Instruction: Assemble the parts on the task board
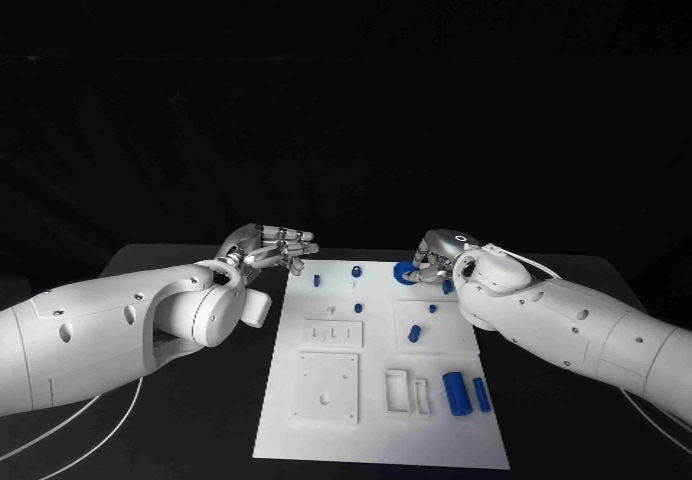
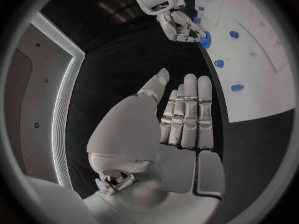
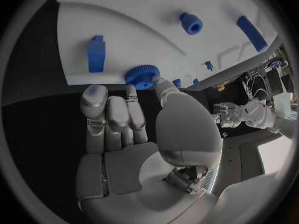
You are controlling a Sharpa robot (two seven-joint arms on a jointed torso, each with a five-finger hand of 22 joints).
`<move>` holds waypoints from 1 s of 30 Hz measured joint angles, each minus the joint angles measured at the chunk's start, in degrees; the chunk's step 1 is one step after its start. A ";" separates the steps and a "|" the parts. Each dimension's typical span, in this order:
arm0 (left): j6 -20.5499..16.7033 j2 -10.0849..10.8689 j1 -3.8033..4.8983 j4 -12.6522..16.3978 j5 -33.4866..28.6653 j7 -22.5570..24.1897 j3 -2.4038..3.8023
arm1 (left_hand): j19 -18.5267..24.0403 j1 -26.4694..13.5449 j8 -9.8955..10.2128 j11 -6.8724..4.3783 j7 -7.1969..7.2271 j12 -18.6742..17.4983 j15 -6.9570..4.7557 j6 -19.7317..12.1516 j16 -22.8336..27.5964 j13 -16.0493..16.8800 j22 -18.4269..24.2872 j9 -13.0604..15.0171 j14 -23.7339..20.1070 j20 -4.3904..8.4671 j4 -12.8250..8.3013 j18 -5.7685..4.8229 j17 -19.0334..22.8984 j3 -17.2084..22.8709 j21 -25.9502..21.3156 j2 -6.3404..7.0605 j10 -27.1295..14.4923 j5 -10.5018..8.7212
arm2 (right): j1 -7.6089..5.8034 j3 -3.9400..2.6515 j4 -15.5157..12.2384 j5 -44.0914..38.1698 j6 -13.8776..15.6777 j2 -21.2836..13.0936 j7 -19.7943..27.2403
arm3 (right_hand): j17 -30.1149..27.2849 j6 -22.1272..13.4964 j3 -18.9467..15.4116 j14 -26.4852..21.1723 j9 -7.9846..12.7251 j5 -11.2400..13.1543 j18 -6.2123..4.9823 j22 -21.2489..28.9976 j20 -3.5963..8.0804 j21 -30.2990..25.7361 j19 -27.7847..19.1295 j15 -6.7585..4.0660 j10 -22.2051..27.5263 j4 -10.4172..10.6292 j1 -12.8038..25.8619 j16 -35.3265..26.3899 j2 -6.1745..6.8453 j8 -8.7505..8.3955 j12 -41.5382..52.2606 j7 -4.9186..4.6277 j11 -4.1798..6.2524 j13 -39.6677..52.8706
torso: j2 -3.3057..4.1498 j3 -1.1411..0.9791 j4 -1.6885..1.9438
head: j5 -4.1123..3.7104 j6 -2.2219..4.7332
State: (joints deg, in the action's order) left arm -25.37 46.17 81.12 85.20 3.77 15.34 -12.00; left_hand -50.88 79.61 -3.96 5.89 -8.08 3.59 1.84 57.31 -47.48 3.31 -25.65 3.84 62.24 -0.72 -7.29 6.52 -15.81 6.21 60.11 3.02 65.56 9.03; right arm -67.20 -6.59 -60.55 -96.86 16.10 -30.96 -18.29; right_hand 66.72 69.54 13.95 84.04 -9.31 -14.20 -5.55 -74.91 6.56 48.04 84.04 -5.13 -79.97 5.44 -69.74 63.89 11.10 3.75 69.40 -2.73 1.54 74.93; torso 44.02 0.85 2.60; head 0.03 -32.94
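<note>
Overhead first: task board (image 1: 378, 445) flat on black table (image 1: 173, 440), long side running away from robot. Left hand (image 1: 268, 246) off the board's far left corner, above bare table, fingers extended side by side, holding nothing. Right hand (image 1: 437, 258) at the far right corner, fingers bent down over blue gear (image 1: 404, 272) at the board's far edge; arm covering the board's right margin there. Small blue pegs (image 1: 355, 270) scattered on the far half, blue cylinder (image 1: 456, 391) and a slimmer blue bar (image 1: 480, 394) side by side near the right edge, closer in. White raised plate (image 1: 327, 388) and slotted white blocks (image 1: 405, 391) on the near half.

Next, left wrist: left hand (image 2: 184, 115) flat, fingers straight and together, thumb apart, nothing in it, over dark table beside board (image 2: 261, 59). Right hand (image 2: 177, 26) beyond, fingertips at gear (image 2: 205, 39).

Lastly, right wrist: right hand (image 3: 124, 119) with thumb tip and one fingertip touching rim of gear (image 3: 142, 77), which sits at edge of board (image 3: 124, 30); whether actually pinched, cannot tell. Blue block (image 3: 96, 53), blue socket (image 3: 191, 23), blue bar (image 3: 251, 33) on the board beyond. Left hand (image 3: 228, 114) small, off to the side.
</note>
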 measured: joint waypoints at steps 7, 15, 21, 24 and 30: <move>0.04 -0.07 0.00 -0.07 0.01 -0.06 -0.02 | 0.00 0.00 0.00 0.03 0.00 0.00 0.00 0.00 0.00 0.00 0.05 0.00 0.00 0.00 0.00 -0.03 -0.01 0.00 0.23 0.00 -0.02 0.00 | -0.01 0.57 -0.60 -2.03 0.58 0.09 -0.95 | -0.07 0.01 0.15 0.00 -0.13 -0.25 0.25 0.00 0.00 0.23 0.00 0.00 0.00 -0.80 -0.01 0.00 0.61 -0.01 0.00 0.01 0.00 0.00 | 0.00 -0.01 0.00 | -0.18 0.07; 0.07 -0.10 0.00 -0.11 0.01 -0.12 -0.04 | 0.00 0.00 0.00 0.20 0.00 0.00 0.00 0.00 0.00 -0.01 0.25 0.00 0.00 0.00 0.00 -0.28 -0.01 0.00 0.23 0.00 -0.20 0.00 | 0.00 0.99 -1.73 -3.62 1.15 -0.06 -1.34 | -0.16 -0.02 1.57 0.00 0.57 -7.92 0.27 0.00 0.00 0.23 0.00 0.00 0.01 -2.87 0.30 0.00 0.92 -0.33 0.00 -0.01 -0.01 -0.01 | 0.00 -0.01 0.00 | -0.20 0.21; 0.10 -0.09 0.00 -0.18 0.02 -0.17 -0.05 | 0.00 0.00 0.00 0.20 0.00 0.00 0.00 0.00 0.00 -0.01 0.24 0.00 0.00 0.00 0.00 -0.30 -0.01 0.00 0.23 0.00 -0.20 0.00 | 0.14 1.12 -3.41 -4.25 2.28 -0.83 -1.34 | -0.39 -0.03 2.70 0.00 0.90 -12.62 0.28 0.00 0.00 0.63 0.00 0.01 0.01 -5.25 1.03 0.00 1.56 -0.51 0.00 -0.02 -0.01 -0.01 | 0.01 -0.08 0.04 | -0.07 0.27; 0.10 -0.07 0.00 -0.21 0.02 -0.18 -0.06 | 0.00 0.00 0.00 0.20 -0.21 0.00 0.00 -0.20 0.00 -0.01 0.42 0.00 0.00 0.00 0.00 -0.31 -0.01 0.00 0.23 0.00 -0.20 0.00 | 0.19 1.16 -4.53 -4.41 2.91 -1.32 -1.33 | -0.43 -0.03 2.78 0.00 1.07 -12.72 0.28 0.00 0.00 0.75 0.00 0.01 0.01 -5.63 1.41 0.00 1.18 -0.51 0.00 -0.02 -0.01 -0.01 | 0.02 -0.08 0.03 | 0.05 0.27; 0.12 -0.02 -0.01 -0.23 0.02 -0.20 -0.06 | 0.00 0.00 0.00 0.20 -0.20 0.00 0.00 -0.21 0.00 -0.01 0.43 0.00 0.00 0.00 0.00 -0.34 -0.01 0.00 0.23 0.00 -0.20 0.00 | 0.18 1.16 -7.66 -4.67 4.09 -2.71 -1.31 | -0.43 -0.03 2.68 0.00 1.07 -12.72 0.28 0.00 -0.01 0.98 0.00 0.01 0.01 -5.72 1.66 0.00 1.04 -0.51 0.00 -0.03 -0.01 -0.01 | -0.02 -0.08 -0.02 | 0.15 0.23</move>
State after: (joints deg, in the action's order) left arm -25.25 46.15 81.11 84.97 3.79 15.14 -12.06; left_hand -50.88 79.61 -3.96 6.10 -8.28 3.60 1.84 57.11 -47.48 3.30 -25.22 3.84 62.23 -0.72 -7.29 6.18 -15.83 6.21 60.34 3.02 65.35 9.04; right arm -67.02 -5.43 -68.21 -101.53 20.19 -33.67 -19.60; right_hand 66.30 69.51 16.63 84.04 -8.24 -26.91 -5.28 -74.91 6.55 49.02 84.04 -5.12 -79.96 -0.28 -68.07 63.88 12.14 3.24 69.40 -2.75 1.53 74.92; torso 43.99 0.77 2.58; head 0.18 -32.71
